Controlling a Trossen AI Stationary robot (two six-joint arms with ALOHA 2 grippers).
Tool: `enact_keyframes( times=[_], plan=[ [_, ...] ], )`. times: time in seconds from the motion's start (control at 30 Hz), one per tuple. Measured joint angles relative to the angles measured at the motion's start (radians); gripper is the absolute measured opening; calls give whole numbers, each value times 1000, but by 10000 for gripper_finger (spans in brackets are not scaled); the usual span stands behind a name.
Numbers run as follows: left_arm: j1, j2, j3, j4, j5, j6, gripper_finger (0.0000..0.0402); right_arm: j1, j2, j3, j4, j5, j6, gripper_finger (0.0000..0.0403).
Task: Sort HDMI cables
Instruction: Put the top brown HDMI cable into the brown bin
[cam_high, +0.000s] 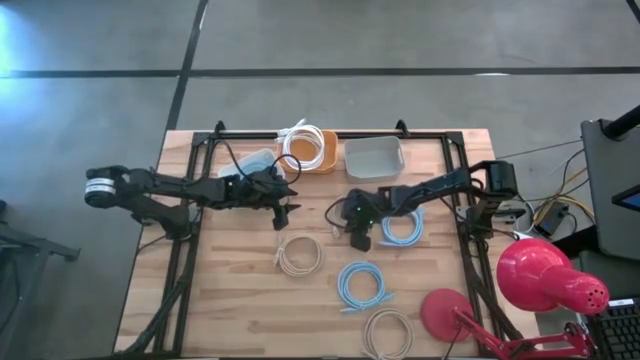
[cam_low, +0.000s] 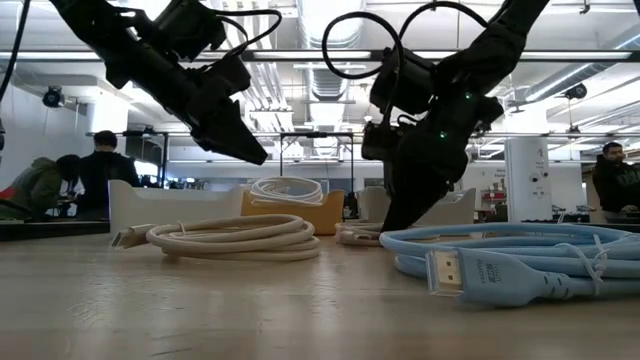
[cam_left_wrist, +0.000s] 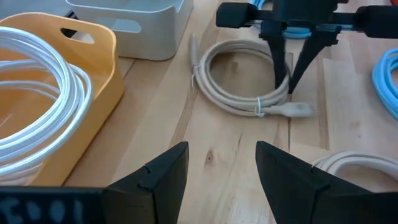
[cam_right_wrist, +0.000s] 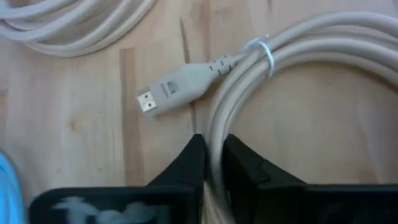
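- Sat along the bench's far edge: two trays, one coil inside.
- Lay nearer: five coils, spread from centre toward the right arm's side.

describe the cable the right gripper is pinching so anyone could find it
Start at the grey bin at the table's far edge; just in front of it the right gripper is down on a beige coil. The other beige coils lie free farther forward; only this one is pinched by a gripper.

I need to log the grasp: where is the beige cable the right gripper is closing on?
In the high view the beige cable lies mid-table under the right gripper, just in front of the grey bin.
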Motion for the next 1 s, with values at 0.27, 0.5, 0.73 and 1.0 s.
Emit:
enact_keyframes(
  times=[0.27,0.5,0.73,1.0],
  plan=[
    [0,0,0,0,0,0,209,24,-38,137,-334,-11,15,32],
    [0,0,0,-1,0,0,208,52,-86,280,-526,5,-14,33],
    [0,0,-2,-2,0,0,209,65,-192,334,-604,143,-168,33],
    [0,0,-2,0,0,0,208,-22,-415,149,-320,309,-252,34]
  ],
)
